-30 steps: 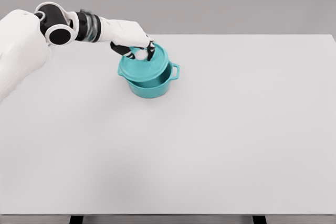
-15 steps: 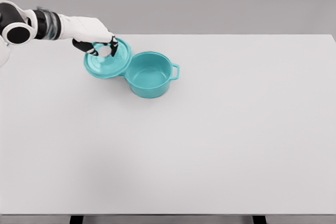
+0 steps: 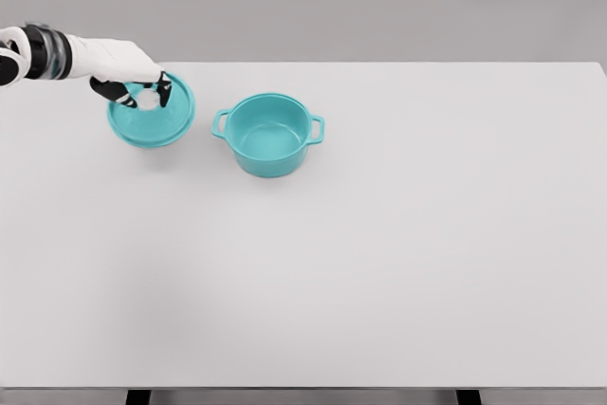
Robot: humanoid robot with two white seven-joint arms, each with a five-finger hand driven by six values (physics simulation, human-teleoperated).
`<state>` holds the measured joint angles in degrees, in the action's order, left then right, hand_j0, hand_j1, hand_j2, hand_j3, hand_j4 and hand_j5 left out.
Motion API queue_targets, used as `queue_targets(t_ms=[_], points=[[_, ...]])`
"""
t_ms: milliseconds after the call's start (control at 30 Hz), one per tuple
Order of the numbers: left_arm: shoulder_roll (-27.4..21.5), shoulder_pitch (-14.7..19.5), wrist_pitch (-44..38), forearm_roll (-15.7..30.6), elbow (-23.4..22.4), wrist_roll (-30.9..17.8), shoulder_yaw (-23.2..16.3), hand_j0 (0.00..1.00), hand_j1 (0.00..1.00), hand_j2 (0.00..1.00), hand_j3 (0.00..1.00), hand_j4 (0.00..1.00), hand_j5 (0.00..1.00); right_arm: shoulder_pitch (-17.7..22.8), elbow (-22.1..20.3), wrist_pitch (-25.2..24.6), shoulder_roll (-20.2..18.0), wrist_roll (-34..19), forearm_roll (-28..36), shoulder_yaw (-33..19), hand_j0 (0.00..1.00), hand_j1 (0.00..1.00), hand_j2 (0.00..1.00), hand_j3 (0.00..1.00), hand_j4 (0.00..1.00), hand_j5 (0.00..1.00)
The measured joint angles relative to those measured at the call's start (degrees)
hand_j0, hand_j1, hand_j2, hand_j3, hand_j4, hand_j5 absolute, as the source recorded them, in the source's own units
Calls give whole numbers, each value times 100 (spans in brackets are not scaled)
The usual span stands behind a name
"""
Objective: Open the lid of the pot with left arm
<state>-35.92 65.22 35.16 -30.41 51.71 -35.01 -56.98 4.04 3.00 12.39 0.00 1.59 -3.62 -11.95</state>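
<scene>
- Now the left arm reaches in from the picture's left edge, its white forearm stretched nearly level and pointing toward the pot (image 3: 270, 135), with a dark banded wrist joint showing close to the frame edge.
- Its left hand (image 3: 133, 82) sits over the top of the lid (image 3: 152, 116), palm turned downward, well to the left of the pot.
- Dark fingers (image 3: 165, 90) curl down around the pale knob (image 3: 149, 99) at the lid's centre, clamped on it from both sides.
- That teal lid is off the pot entirely and apart from it, with a clear strip of table between its rim and the pot's near handle; it looks slightly tilted, and whether it touches the table cannot be told.
- Uncovered, the teal pot stands upright on the white table (image 3: 398, 253), its hollow inside showing and one small loop handle on each side.
- Both pot and lid lie toward the table's far edge, the lid slightly farther back than the pot.
- Beyond the pot's right side the tabletop runs on to the frame's right edge.
</scene>
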Motion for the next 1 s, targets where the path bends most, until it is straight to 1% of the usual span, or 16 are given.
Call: queue_targets(t_ms=[33,67,133,167,367,467,567,700,767,833,900,967,1000], points=[[30,0,0,-14,-56,0,1,58,58,58,58,58,58,0,0,0,0,0,0,-1,100,100,100,100,100,100],[53,0,0,-23,-99,0,0,62,62,62,62,62,62,0,0,0,0,0,0,0,100,100,100,100,100,100],[80,-9,-1,-33,-155,0,-3,94,94,94,94,94,94,0,0,0,0,0,0,0,100,100,100,100,100,100],[87,-9,-1,-36,-172,-1,-5,100,100,100,100,100,100,0,0,0,0,0,0,0,100,100,100,100,100,100],[97,0,-2,-38,-208,-1,-8,100,100,100,100,100,100,0,0,0,0,0,0,0,100,100,100,100,100,100],[57,-9,-1,47,-197,-2,23,100,100,100,100,100,100,0,0,0,0,0,0,1,100,100,100,100,100,100],[-166,-61,-2,359,-175,-2,209,100,100,100,100,100,100,0,1,0,0,0,0,1,100,100,100,100,100,100],[-509,-149,0,953,-163,-2,335,100,100,100,100,100,100,0,0,0,0,0,0,0,100,100,100,100,100,100],[-616,-299,3,1162,-158,-3,442,100,100,100,100,100,100,0,0,0,0,0,0,0,100,100,100,100,100,100],[-683,-587,4,1285,-154,-2,657,100,100,100,100,100,100,0,0,0,0,0,0,-1,100,100,100,100,100,100],[-715,-852,8,1349,-151,-4,1017,100,100,100,100,100,100,0,1,0,0,0,0,1,100,100,100,100,100,100],[-718,-1231,8,1385,-146,-4,1489,100,100,100,100,100,100,0,0,0,0,0,0,-1,100,100,100,100,100,100],[-714,-1353,9,1395,-145,-4,1732,100,100,100,100,100,100,0,0,0,0,0,0,0,100,100,100,100,100,100]])
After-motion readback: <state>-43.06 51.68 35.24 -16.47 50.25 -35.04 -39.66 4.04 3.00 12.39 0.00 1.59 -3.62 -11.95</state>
